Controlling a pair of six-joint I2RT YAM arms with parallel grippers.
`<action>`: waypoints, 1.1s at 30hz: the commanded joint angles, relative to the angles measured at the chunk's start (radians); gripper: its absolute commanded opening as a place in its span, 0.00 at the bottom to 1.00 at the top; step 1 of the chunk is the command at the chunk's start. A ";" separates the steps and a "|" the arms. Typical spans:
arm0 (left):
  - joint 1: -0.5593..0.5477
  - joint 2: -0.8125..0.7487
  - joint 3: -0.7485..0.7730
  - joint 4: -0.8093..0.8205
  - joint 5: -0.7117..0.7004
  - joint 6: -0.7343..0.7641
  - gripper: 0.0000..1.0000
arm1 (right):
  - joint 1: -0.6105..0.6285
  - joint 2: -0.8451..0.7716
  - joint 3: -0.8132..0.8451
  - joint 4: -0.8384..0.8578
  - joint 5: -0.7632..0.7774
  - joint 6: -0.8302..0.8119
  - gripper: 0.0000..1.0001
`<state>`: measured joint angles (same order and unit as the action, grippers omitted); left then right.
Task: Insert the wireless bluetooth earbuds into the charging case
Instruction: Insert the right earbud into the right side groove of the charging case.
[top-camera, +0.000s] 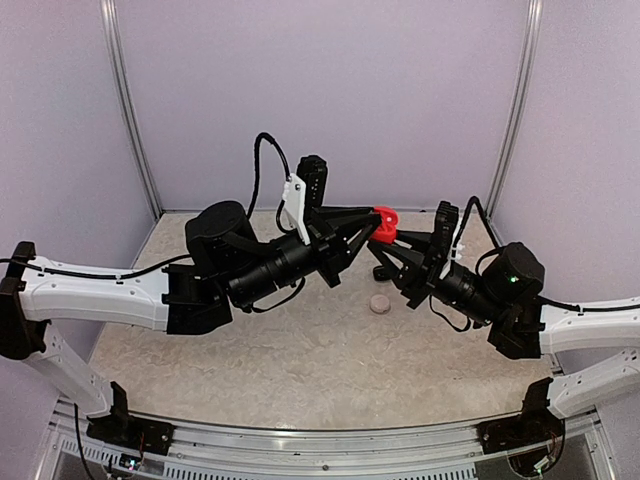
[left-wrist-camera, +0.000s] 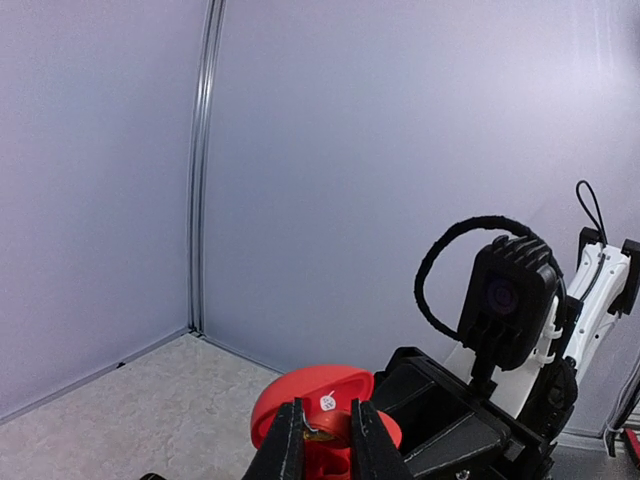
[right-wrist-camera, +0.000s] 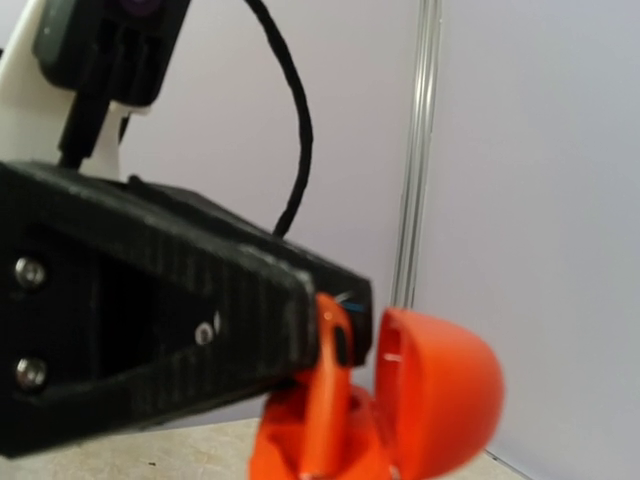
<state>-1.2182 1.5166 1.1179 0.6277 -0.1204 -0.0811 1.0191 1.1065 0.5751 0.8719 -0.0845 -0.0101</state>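
The red-orange charging case (top-camera: 385, 217) hangs open in mid-air above the table, and my right gripper (top-camera: 386, 240) grips it from the right. Its lid (left-wrist-camera: 300, 392) stands tipped up. My left gripper (left-wrist-camera: 327, 418) is shut on a red-orange earbud (left-wrist-camera: 322, 434), just over the case's open base. In the right wrist view the same earbud (right-wrist-camera: 330, 385) sticks out below the left gripper's black fingers (right-wrist-camera: 250, 300), beside the case's raised lid (right-wrist-camera: 440, 390). My right gripper's own fingers are out of that view.
A small pale round case (top-camera: 380, 303) lies on the speckled table (top-camera: 300, 370) below the two grippers. Plain walls close the cell at the back and sides. The right wrist camera housing (left-wrist-camera: 505, 300) sits close behind the case.
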 joint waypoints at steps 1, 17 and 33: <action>-0.007 -0.014 0.012 -0.098 0.025 0.045 0.13 | 0.008 0.002 0.048 0.050 -0.003 -0.014 0.02; -0.008 -0.074 0.045 -0.226 0.011 0.117 0.11 | 0.009 0.027 0.048 0.009 -0.018 -0.043 0.02; -0.007 -0.107 0.042 -0.264 -0.004 0.142 0.10 | 0.009 0.035 0.045 0.002 -0.014 -0.045 0.02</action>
<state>-1.2190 1.4292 1.1397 0.3950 -0.1234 0.0364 1.0191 1.1355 0.5884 0.8474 -0.1093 -0.0551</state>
